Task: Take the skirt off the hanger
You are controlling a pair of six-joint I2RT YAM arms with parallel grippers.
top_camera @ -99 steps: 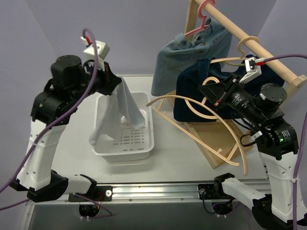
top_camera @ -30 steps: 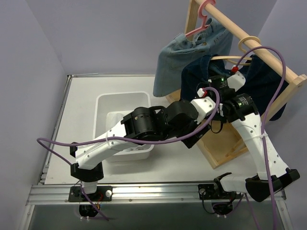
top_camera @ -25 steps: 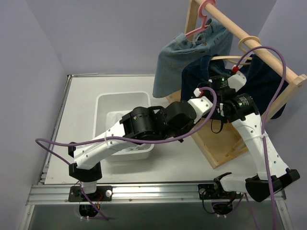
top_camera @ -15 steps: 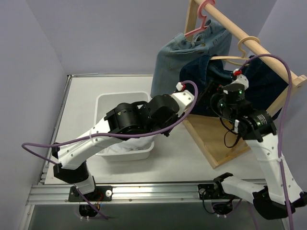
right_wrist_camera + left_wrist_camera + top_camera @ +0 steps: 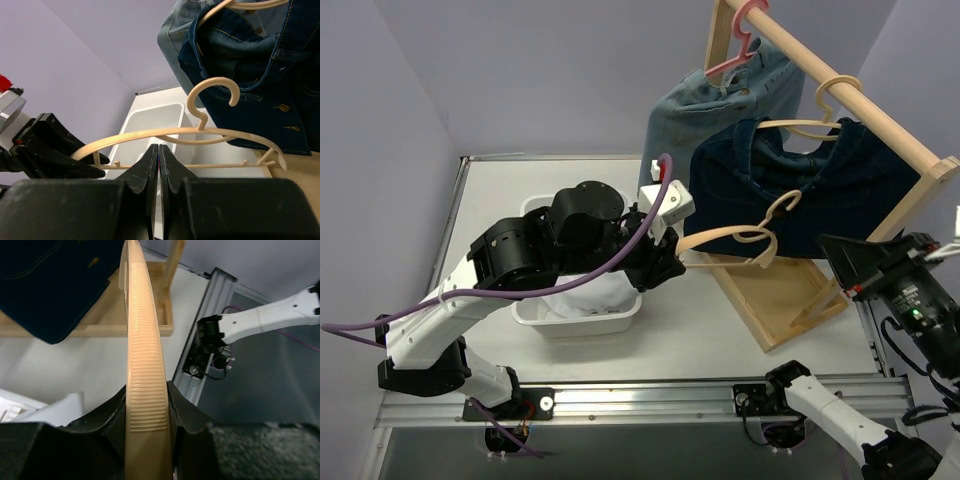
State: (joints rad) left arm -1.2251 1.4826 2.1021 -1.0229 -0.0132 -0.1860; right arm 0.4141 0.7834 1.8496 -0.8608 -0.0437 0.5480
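— Beige ribbed bar, clamped in the left claw [image 5: 146, 405]. Am I reading that right?
— Yes. Both fingers [image 5: 112, 412] press on one end of the bare hanger [image 5: 145, 340]; the left wrist view shows it plainly. No garment is on it.
— Where does it run from there?
— In the top view it goes out toward 3 o'clock, held above the table [image 5: 690, 330]. Its hook curls up in front of the dark denim garment [image 5: 800, 180].
— And the skirt [image 5: 592, 290]?
— White cloth lies in the white bin [image 5: 575, 322], at about 8 o'clock from the left claw. The left arm covers most of the bin, so I only take it for the skirt from the little that shows. It is apart from the hanger.
— The right claw [image 5: 159, 149]?
— Pressed closed, tips together, nothing between them. It sits at 4 o'clock in the top view, well apart from the hanger. Its own camera looks across at the hanger's hook and arms.
— Further out?
— The wooden rack [image 5: 880, 120] stands at 2 o'clock on the table. The dark garment hangs from its rail. A light denim garment [image 5: 690, 120] hangs beyond it, toward 12 o'clock, on a pink hanger [image 5: 748, 12].
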